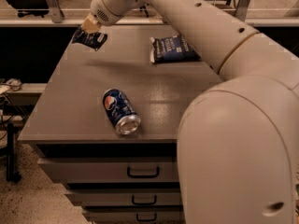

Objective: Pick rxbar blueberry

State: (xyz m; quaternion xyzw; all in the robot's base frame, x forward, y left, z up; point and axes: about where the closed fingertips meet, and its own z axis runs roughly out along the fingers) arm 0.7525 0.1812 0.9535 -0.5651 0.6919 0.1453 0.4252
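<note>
The rxbar blueberry (90, 39), a small flat dark navy bar, hangs from my gripper (88, 30) over the back left corner of the grey table (177, 85). It appears lifted off the surface. The gripper's tan fingers (87, 24) are closed on the bar's upper edge. My white arm reaches in from the right and hides the table's right side.
A blue Pepsi can (120, 111) lies on its side near the table's front. A puffy blue chip bag (172, 48) lies at the back middle. Drawers with dark handles (142, 172) sit under the tabletop. Chair legs and railing stand behind.
</note>
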